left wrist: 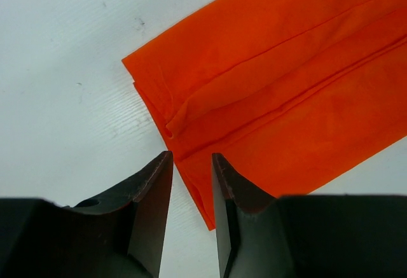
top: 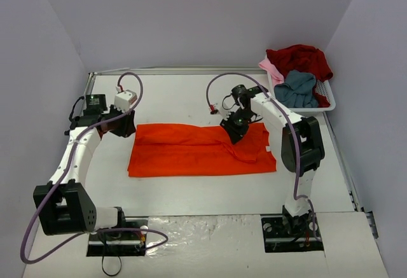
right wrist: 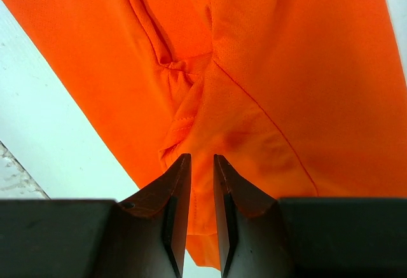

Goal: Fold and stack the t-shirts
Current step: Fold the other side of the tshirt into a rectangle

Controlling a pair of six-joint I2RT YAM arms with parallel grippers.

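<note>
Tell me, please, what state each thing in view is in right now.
orange-red t-shirt, folded into a long strip, lying flat.
left gripper, jaws slightly apart, empty, at the strip's left end.
right gripper, jaws slightly apart, empty, over the strip's right part.
dark red t-shirt, crumpled in the white basket.
grey-blue t-shirt, crumpled in the basket.
pink t-shirt, crumpled at the basket's left edge.

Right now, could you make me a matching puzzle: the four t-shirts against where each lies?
1 orange-red t-shirt
2 dark red t-shirt
3 grey-blue t-shirt
4 pale pink t-shirt

A over the left rim of the basket
B flat on the table
C heaped at the back of the basket
D at the front of the basket

Pairs: 1-B, 2-C, 3-D, 4-A
</note>
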